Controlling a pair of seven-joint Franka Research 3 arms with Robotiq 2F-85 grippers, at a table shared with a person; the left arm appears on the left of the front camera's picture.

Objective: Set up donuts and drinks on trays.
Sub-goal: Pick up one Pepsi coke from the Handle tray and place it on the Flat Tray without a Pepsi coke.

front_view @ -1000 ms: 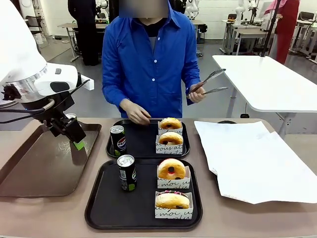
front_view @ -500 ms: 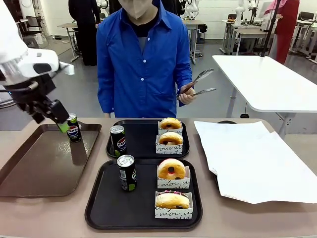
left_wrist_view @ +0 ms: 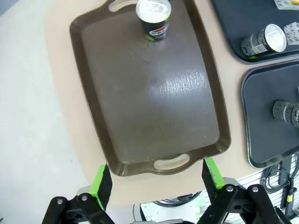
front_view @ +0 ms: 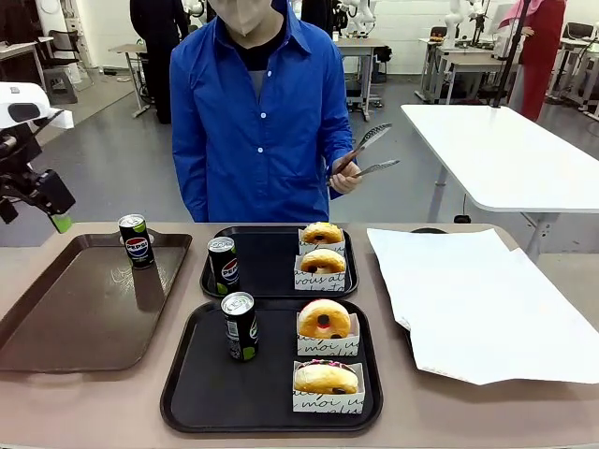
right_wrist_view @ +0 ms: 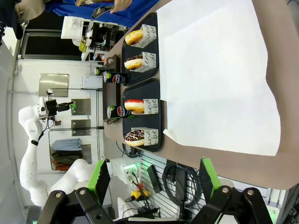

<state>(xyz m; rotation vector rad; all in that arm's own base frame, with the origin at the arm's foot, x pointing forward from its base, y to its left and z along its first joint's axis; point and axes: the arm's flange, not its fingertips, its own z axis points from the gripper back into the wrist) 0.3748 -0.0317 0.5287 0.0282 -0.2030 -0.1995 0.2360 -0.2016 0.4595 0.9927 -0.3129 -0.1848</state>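
Near tray (front_view: 182, 374): one can (front_view: 241, 326) at its left, two sleeved donuts (front_view: 324, 320) down its right side, nearest one (front_view: 326, 378) by the front rim. Set looked complete.

Far tray (front_view: 271, 271), just behind: one can (front_view: 223, 265) at left, two donuts (front_view: 323, 261) at right, the back one (front_view: 322, 232) near the far rim. Also complete by the look of it.

Brown tray (front_view: 75, 318) to the left held a spare can (front_view: 137, 240) upright at its far end; the left wrist view showed the same can (left_wrist_view: 153, 18) standing free near a handle cutout.

White paper sheet (front_view: 477, 299) lay on the right of the table.

Left gripper (front_view: 45, 208) was raised off the table's left edge, fingers apart and empty; its pads (left_wrist_view: 101, 181) stood wide above the brown tray. Right gripper (right_wrist_view: 152, 179) was likewise spread, holding nothing, parked well clear.

Person at the far side stood upright, tongs (front_view: 370, 154) in one hand (front_view: 344, 178).

Judgement: both sets appear laid, so the step was a clean retreat. Best done by lifting high and outward, away from the spare can, with no sweep across the trays.

Against a second ago: the left gripper was then over the brown tray, masking the spare can; it had since drawn left. The person's other hand had been on the far tray and was now withdrawn.
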